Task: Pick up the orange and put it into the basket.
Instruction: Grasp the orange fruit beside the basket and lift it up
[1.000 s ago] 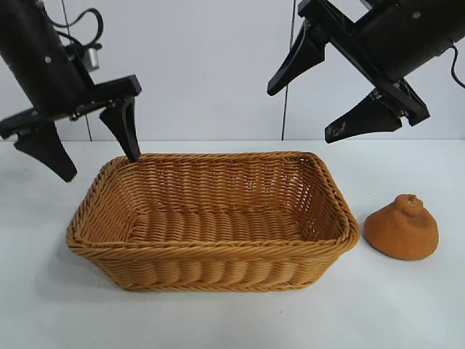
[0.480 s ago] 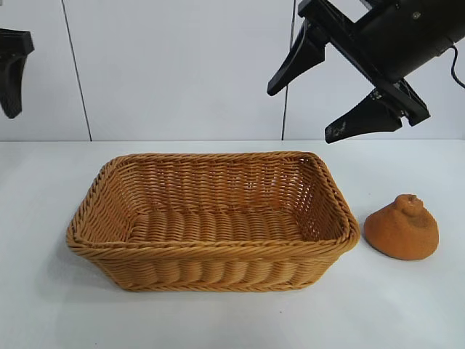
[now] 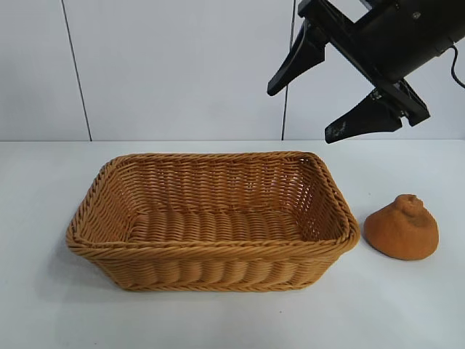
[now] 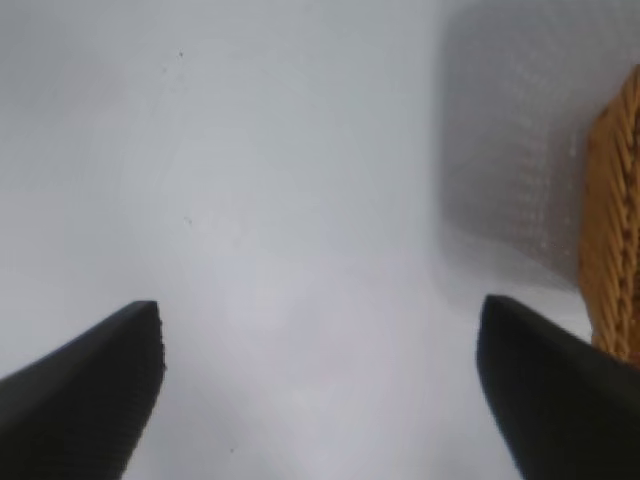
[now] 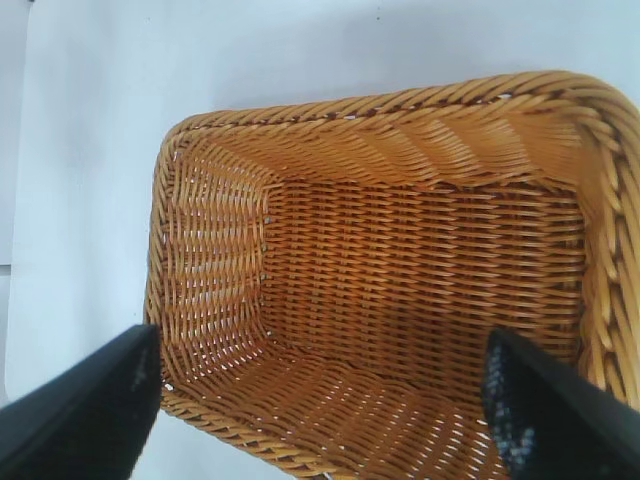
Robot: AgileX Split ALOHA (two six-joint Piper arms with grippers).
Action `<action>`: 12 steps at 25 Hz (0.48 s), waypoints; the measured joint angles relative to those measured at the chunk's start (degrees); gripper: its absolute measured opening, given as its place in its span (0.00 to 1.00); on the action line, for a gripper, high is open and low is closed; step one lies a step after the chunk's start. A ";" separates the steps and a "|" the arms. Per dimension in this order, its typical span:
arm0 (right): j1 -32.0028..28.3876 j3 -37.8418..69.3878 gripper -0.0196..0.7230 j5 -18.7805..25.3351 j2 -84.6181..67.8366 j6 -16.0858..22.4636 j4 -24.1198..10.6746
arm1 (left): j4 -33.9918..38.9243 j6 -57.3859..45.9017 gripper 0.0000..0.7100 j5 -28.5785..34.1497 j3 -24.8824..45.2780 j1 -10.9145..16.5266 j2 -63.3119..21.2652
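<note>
Orange [image 3: 402, 227] lies on the table [image 3: 407, 305], just beside the basket [image 3: 109, 251] at its right end, not touching any gripper. Right gripper [image 3: 320, 98] hangs high above the basket's right end, fingers spread wide, nothing held. Left gripper [image 4: 320, 390] is out of the exterior view; its wrist view shows fingers apart over bare table beside the basket wall.

Risks, as judged:
- Orange tapers to a knobbly top; a high pinch may slip upward off the slope.
- Rounded base may roll if one finger touches first.
- Descent close to the rim may snag wicker.
</note>
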 joint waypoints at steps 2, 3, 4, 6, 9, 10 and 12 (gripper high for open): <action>0.00 0.00 0.83 0.00 0.00 0.00 0.00 | 0.00 0.00 0.86 -0.50 5.39 0.00 -5.85; 0.00 0.00 0.83 0.00 0.00 0.00 0.00 | 0.00 0.00 0.86 -1.01 8.26 0.00 -8.95; 0.00 0.00 0.83 0.00 0.00 0.00 0.00 | 0.00 0.00 0.86 -1.64 10.59 0.00 -12.17; 0.00 0.00 0.83 0.00 0.00 0.00 0.00 | 0.00 -0.05 0.86 -2.67 15.91 0.00 -18.30; 0.00 0.00 0.83 0.00 0.00 0.00 0.00 | 0.00 -0.05 0.86 -4.32 22.41 0.00 -28.05; 0.00 0.00 0.83 0.00 0.00 0.05 0.00 | 0.00 -0.05 0.86 -4.87 24.31 0.00 -31.45; 0.00 0.00 0.83 0.00 0.00 0.05 0.00 | 0.00 -0.10 0.86 -5.28 27.13 0.00 -37.69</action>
